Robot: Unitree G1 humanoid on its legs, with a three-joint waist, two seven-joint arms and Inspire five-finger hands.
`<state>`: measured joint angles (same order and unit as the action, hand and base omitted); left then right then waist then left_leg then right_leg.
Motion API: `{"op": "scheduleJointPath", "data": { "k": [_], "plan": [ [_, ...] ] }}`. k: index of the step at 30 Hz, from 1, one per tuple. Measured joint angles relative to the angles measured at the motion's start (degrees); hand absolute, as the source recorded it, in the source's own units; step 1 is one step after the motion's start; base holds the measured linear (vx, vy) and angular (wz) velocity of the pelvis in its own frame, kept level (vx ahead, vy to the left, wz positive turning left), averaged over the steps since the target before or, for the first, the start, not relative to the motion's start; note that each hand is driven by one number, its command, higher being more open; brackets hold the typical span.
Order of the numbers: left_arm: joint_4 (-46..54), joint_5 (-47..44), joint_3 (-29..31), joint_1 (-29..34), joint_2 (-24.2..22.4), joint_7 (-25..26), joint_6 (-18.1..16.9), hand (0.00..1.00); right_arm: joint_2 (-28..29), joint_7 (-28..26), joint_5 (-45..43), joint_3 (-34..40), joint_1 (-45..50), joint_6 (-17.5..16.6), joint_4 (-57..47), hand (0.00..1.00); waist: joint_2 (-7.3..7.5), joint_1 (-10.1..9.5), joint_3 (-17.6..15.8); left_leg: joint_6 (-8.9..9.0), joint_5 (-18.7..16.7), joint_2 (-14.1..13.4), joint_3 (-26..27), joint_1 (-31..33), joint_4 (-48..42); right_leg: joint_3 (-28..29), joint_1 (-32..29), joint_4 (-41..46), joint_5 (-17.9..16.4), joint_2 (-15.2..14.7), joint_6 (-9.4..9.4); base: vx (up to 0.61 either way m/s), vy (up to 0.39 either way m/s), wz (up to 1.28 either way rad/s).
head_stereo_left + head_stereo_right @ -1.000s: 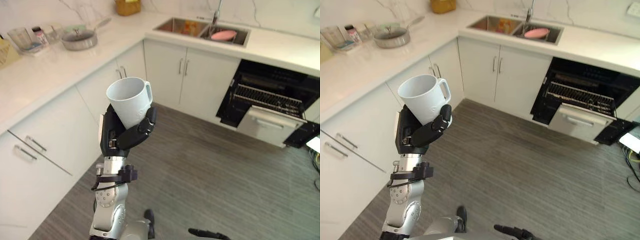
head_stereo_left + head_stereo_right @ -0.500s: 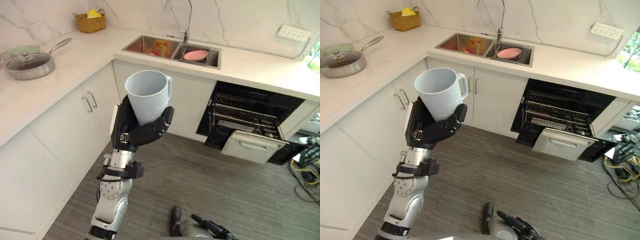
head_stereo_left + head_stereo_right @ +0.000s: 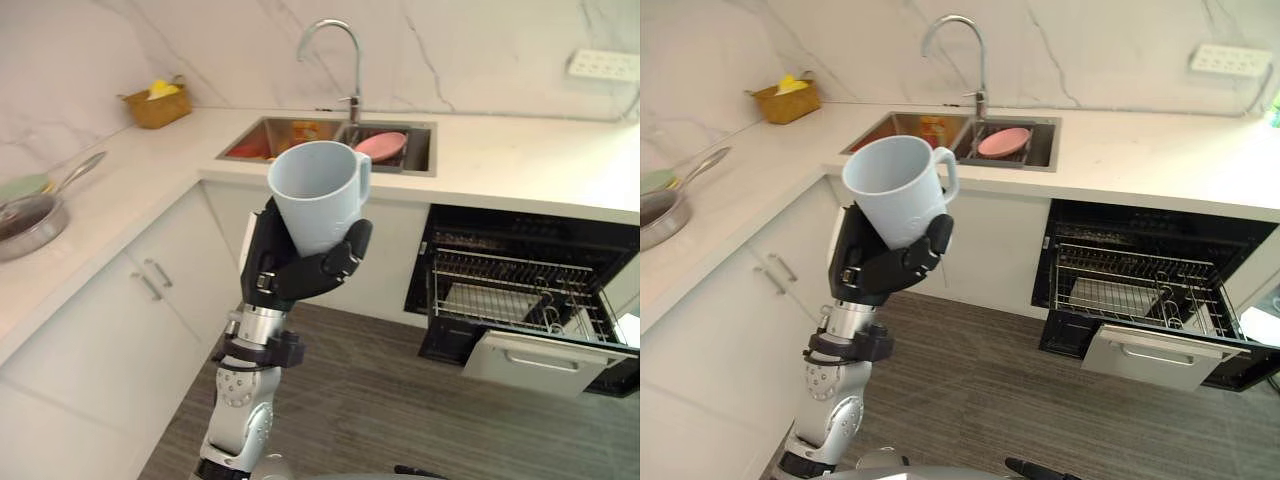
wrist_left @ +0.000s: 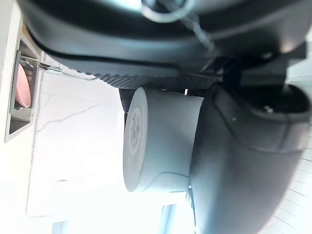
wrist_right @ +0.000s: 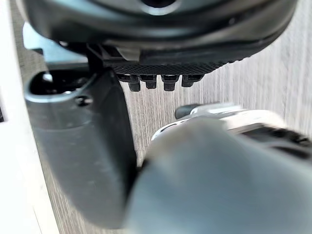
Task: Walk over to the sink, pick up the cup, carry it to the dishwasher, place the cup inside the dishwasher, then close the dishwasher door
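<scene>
A pale cup (image 3: 318,190) with a handle stands upright in my left hand (image 3: 285,275), raised in front of me, well above the floor. The dark fingers and thumb curl round its lower part; its base (image 4: 161,141) shows against the palm in the left wrist view. The sink (image 3: 300,140) lies behind the cup in the counter, with a pink plate (image 3: 380,146) in its right basin. The dishwasher (image 3: 520,300) stands open to the right under the counter, its wire rack and front panel (image 3: 535,365) pulled out. My right hand (image 5: 83,141) hangs low over the floor, fingers relaxed and holding nothing.
A curved faucet (image 3: 335,45) rises behind the sink. A yellow basket (image 3: 158,105) sits at the counter's back left, and a pan (image 3: 25,215) lies on the left counter. White cabinets run along the left; grey wood floor (image 3: 400,420) lies between me and the dishwasher.
The camera has swung toward the sink and dishwasher, which now look nearer and more head-on. The cup stays held upright in my left hand.
</scene>
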<state>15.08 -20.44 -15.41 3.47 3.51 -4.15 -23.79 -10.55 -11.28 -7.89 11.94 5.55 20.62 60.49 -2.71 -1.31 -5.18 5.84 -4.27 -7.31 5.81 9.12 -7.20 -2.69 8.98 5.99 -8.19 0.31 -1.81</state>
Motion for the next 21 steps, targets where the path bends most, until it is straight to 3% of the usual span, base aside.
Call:
{"op": "scheduleJointPath", "data": {
  "k": [2, 3, 4, 5, 7, 10, 12, 13, 14, 15, 16, 17, 19, 20, 21],
  "plan": [
    [-0.58, 0.0, -1.21, 0.41, 0.04, 0.39, -0.04, 0.0, 0.18, -0.1, -0.1, 0.1, -0.19, 0.7, 0.95, 1.0, -0.24, -0.66, 0.07, 0.63, 2.74, 0.5, -7.27, 1.28, 1.97, 4.91, 1.26, 0.47, -2.33, -0.06, 1.77, 0.45, 0.314, -1.15],
    [-1.17, 0.01, -1.62, 0.61, 0.01, 0.38, -0.28, 0.0, 0.25, 0.18, -0.15, 0.13, -0.19, 1.04, 1.03, 1.0, -0.16, -0.91, 0.11, 0.78, 5.79, 0.64, -7.5, 0.8, 0.69, 6.85, 1.81, 1.17, -3.35, -0.26, 2.4, 0.53, 0.421, -1.37],
    [-1.64, 0.09, -2.07, 1.1, 0.51, 0.55, -0.42, 0.0, 0.36, 0.74, -0.15, 0.15, 0.04, 1.26, 1.08, 1.0, 0.12, -1.26, 0.52, -0.66, 8.67, 1.43, -7.05, -0.61, -0.7, 9.5, 2.06, 2.18, -4.83, -1.18, 3.35, 0.41, 0.358, -1.13],
    [-1.73, 0.05, -2.16, 1.94, 1.8, 0.79, -0.43, 0.0, 1.98, 1.49, -0.68, 0.49, 0.13, 1.66, 1.11, 1.0, 2.63, -0.56, 0.89, -2.28, 5.67, 2.84, -4.18, -0.89, -3.18, 12.07, 1.71, 3.25, -5.61, -3.55, 3.97, 0.33, 0.284, -0.98],
    [-1.74, 0.03, -2.27, 1.99, 2.73, 1.28, -0.33, 0.0, 2.92, 2.52, -1.7, 1.75, -0.23, 2.28, 1.48, 1.0, 3.96, 0.33, 0.66, -4.04, 2.26, 3.39, -0.58, -0.97, -8.29, 14.95, 1.9, 4.22, -5.26, -5.33, 4.51, 0.3, 0.289, -0.85],
    [-1.72, -1.2, -3.91, 0.67, 3.2, 1.35, -0.18, 0.0, 3.56, 3.87, -2.07, 3.95, 0.49, 1.38, 0.89, 1.0, 3.83, 1.34, 1.04, -5.77, -2.89, 4.16, 3.29, -4.05, -10.71, 14.98, 1.23, 9.47, -4.68, -6.78, 5.29, 0.27, 0.312, -0.75],
    [-1.5, -2.62, -6.0, -0.69, 3.28, 0.59, -0.24, 0.0, 4.08, 5.37, -2.27, 5.14, 0.95, -1.38, -0.18, 1.0, 3.96, 0.91, 0.91, -5.51, -3.74, 4.31, 6.91, -8.15, -6.75, 12.99, -7.02, 25.42, -3.71, -6.69, 5.33, 0.12, 0.185, -0.96],
    [-1.52, -2.97, -6.65, -0.78, 3.4, 0.34, -0.28, 0.0, 4.11, 6.99, -2.59, 5.09, 0.7, -3.73, -0.73, 1.0, 3.69, 1.08, 0.54, -5.92, -4.01, 4.27, 10.24, -12.34, -3.92, 9.8, -12.37, 36.3, 0.48, -7.73, 5.62, 0.13, 0.192, -1.33],
    [-1.5, -2.46, -7.24, -0.84, 3.79, 0.36, -0.25, 0.0, 4.12, 9.03, -2.57, 4.59, 0.58, -6.35, -1.64, 1.0, 2.83, 1.85, 0.13, -6.27, -4.19, 3.82, 13.39, -15.95, -2.25, 4.93, -15.44, 42.54, 1.38, -9.55, 5.01, 0.16, 0.228, -1.26],
    [-1.46, -1.99, -7.47, -0.87, 4.09, 0.41, -0.27, 0.0, 4.17, 9.96, -2.53, 4.21, 0.63, -7.41, -1.9, 1.0, 2.87, 2.36, 0.41, -6.17, -4.44, 3.65, 14.48, -16.91, -1.91, 2.02, -16.91, 43.8, 1.1, -10.55, 4.58, 0.16, 0.169, -1.08],
    [-1.41, -0.17, -7.81, -1.51, 4.79, 0.55, -0.29, 0.0, 4.4, 13.03, -1.98, 2.43, 0.54, -10.8, -2.73, 1.0, 2.62, 3.38, 1.49, -5.83, -4.76, 3.08, 16.98, -18.17, -0.81, -6.13, -19.74, 43.11, 0.17, -12.38, 3.25, 0.19, 0.097, -0.86],
    [-1.42, 0.83, -8.7, -2.68, 5.03, 0.7, -0.27, 0.0, 5.11, 15.94, -2.2, 1.7, 0.33, -14.22, -3.45, 1.0, 2.52, 3.99, 1.43, -5.48, -4.88, 2.17, 18.42, -18.62, -0.38, -11.63, -21.04, 37.83, -0.39, -11.78, 3.2, 0.22, 0.052, -0.82],
    [-1.43, 1.26, -9.07, -3.59, 5.0, 1.37, -0.24, 0.0, 6.22, 19.58, -2.23, 1.14, 0.42, -16.36, -5.89, 1.0, 2.5, 4.51, 1.31, -4.86, -4.86, 0.89, 20.21, -18.81, -0.13, -16.74, -20.59, 25.49, -0.52, -8.81, 3.17, 0.26, -0.053, -0.67],
    [-1.43, 1.16, -8.55, -3.66, 4.94, 1.56, -0.19, 0.0, 7.64, 23.64, -2.34, 0.92, 1.07, -17.27, -10.71, 1.0, 3.4, 4.77, 1.51, -3.75, -5.55, 0.67, 21.48, -19.33, -0.42, -19.74, -18.1, 9.88, 4.07, -5.92, 2.28, 0.28, -0.106, -0.7],
    [-1.62, 1.1, -8.21, -3.66, 4.83, 1.55, -0.17, 0.0, 7.79, 25.24, -2.65, 0.52, 1.49, -17.7, -13.26, 1.0, 3.42, 5.0, 1.29, -3.06, -6.16, 0.82, 21.34, -19.83, -0.75, -20.19, -16.73, 5.53, 8.54, -5.08, -2.06, 0.31, -0.13, -0.78]
  ]
}}
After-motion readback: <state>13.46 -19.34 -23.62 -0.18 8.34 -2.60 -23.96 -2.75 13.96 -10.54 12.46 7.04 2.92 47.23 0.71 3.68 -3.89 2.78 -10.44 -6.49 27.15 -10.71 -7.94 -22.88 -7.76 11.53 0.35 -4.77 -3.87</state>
